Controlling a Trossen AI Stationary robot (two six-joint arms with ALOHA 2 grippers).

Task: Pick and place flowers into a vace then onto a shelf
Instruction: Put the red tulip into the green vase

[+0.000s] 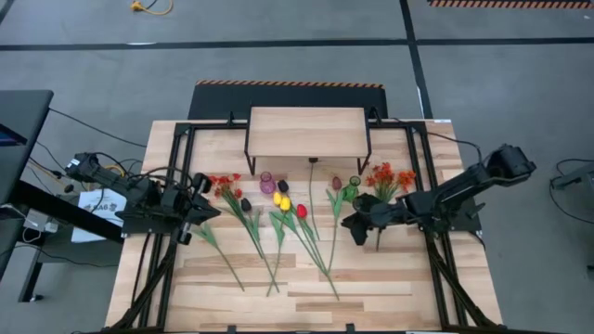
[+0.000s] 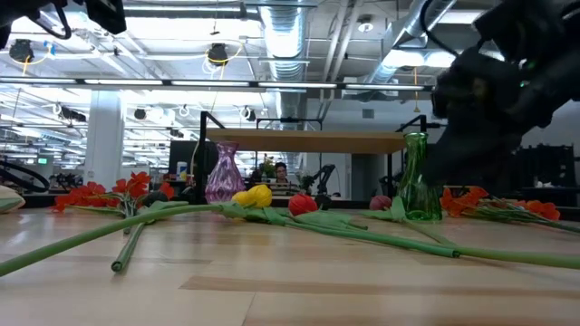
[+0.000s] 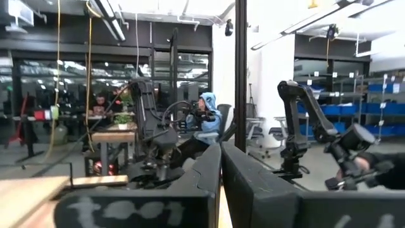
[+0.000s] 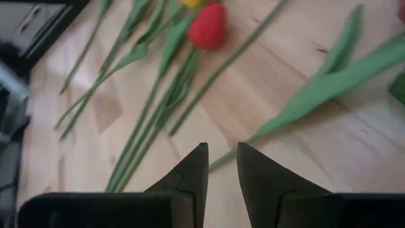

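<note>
Clearly no flower is in a vase yet. From above, the flowers [image 1: 278,218] lie loose across the middle of the wooden table [image 1: 390,297], their thin green stems running toward its near edge. The shelf [image 1: 307,130] — a pale board on black legs — stands at the far edge with nothing on it. Two small vases, a pink one [image 1: 267,182] and a green one [image 1: 352,186], stand just before it. The right gripper [image 1: 355,224] hovers over the table near the green vase; the left gripper [image 1: 206,211] waits toward the left edge.

At table height, the pink vase [image 2: 223,172] looks like ribbed glass and the green vase [image 2: 415,177] does too.

The left wrist view shows its dark fingers [image 3: 205,177] pressed together, holding nothing.

The right wrist view shows its fingers [image 4: 193,174] a little apart and empty, above a leafy stem [image 4: 316,95], with a red tulip [image 4: 207,26] farther on.

I judge the step is the first pick — next the gripper must lower and close on one thin stem without catching its neighbours.
</note>
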